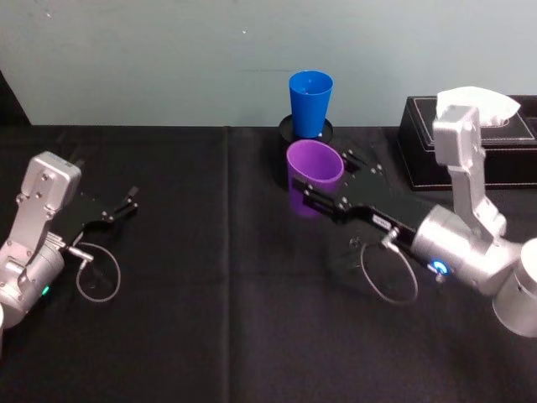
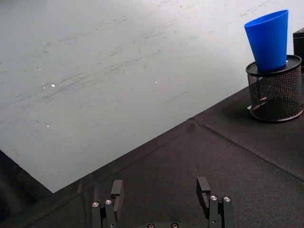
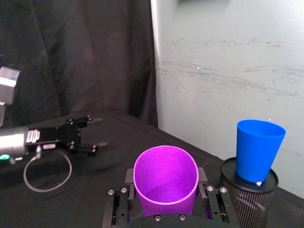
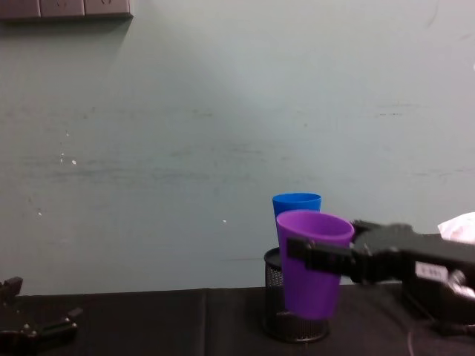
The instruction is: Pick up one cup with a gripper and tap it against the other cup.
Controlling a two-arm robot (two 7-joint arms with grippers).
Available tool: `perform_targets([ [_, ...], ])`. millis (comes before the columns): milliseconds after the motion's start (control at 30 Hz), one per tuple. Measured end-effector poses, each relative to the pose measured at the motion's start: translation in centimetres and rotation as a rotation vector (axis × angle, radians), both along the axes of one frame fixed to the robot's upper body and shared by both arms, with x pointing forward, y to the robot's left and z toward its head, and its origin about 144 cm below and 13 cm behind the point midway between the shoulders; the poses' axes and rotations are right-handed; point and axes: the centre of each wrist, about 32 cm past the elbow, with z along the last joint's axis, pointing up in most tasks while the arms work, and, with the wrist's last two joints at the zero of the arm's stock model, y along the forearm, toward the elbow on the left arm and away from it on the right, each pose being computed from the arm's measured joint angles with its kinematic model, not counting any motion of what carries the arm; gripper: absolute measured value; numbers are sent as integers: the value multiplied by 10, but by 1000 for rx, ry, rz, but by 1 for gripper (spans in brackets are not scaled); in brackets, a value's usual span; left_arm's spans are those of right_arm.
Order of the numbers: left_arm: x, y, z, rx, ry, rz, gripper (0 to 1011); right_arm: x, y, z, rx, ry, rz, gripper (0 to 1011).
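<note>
Two cups near: right gripper clenched on purple cup, lifted; blue cup sits atop mesh holder. Left gripper idle, fingers spread.

Silver arms, black slim hands, apparently blue ring light.

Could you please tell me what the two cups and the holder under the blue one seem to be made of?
Purple cup and blue cup: likely plastic, smooth, evenly coloured, thin-rimmed. Holder: black wire mesh, probably metal, with an open grid.
</note>
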Motion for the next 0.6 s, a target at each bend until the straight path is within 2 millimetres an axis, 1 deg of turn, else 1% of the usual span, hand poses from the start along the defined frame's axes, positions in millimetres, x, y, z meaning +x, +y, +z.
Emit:
perform_targets([
  [100, 0, 0, 0, 0, 0, 0, 1005, -11, -4, -16, -4, -29, 3, 741],
  [167, 0, 0, 0, 0, 0, 0, 1005, -15, -4, -21, -8, -38, 4, 741],
  [300, 0, 0, 0, 0, 0, 0, 1005, -25, -7, -39, -25, -52, 6, 741],
  [600, 0, 0, 0, 0, 0, 0, 1005, -34, -9, -62, -44, -35, -10, 741],
])
